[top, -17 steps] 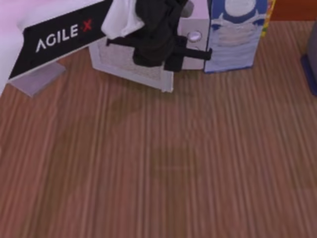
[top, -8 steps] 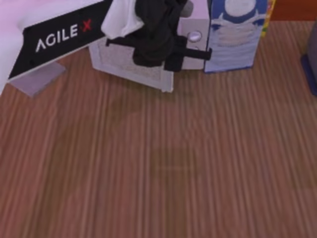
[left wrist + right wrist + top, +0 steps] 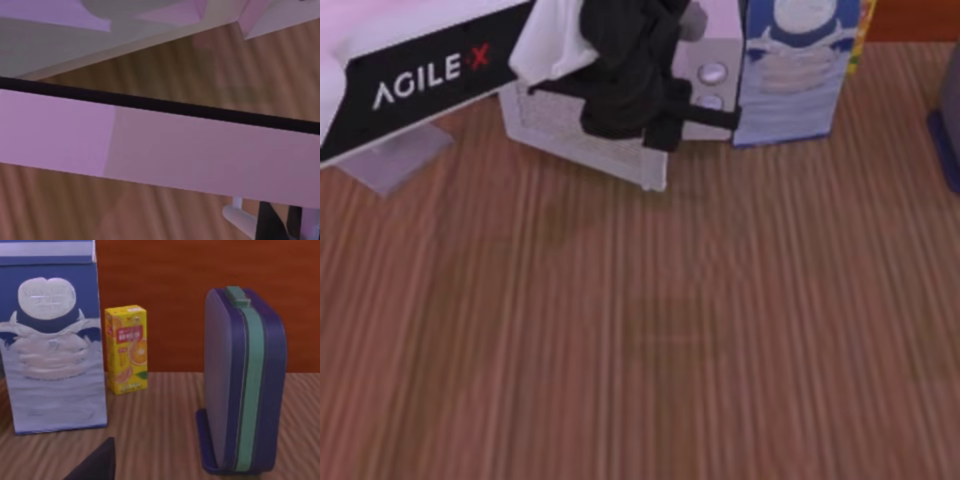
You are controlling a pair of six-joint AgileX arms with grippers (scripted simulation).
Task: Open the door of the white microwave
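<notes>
The white microwave (image 3: pixel 718 40) stands at the table's far edge, with two silver knobs (image 3: pixel 712 73) on its front panel. Its door (image 3: pixel 570 128), with a grey mesh window, is swung partly outward, and the free edge points toward the table's middle. My left gripper (image 3: pixel 662 122) reaches in from the upper left and sits at that free edge, shut on the door's pale bar handle (image 3: pixel 239 218). One black finger (image 3: pixel 270 225) shows beside the bar. The door's edge (image 3: pixel 175 145) fills the left wrist view. Of my right gripper, only a dark tip (image 3: pixel 95 465) shows.
A blue-and-white carton (image 3: pixel 790 70) stands right against the microwave's right side. Behind the carton (image 3: pixel 50 350) is a yellow juice box (image 3: pixel 126 347). A blue case with a green stripe (image 3: pixel 245 385) stands upright at the table's right edge (image 3: pixel 948 120).
My left arm has shifted slightly left, drawing the door a little wider. The second knob on the microwave's panel has come out from under the gripper.
</notes>
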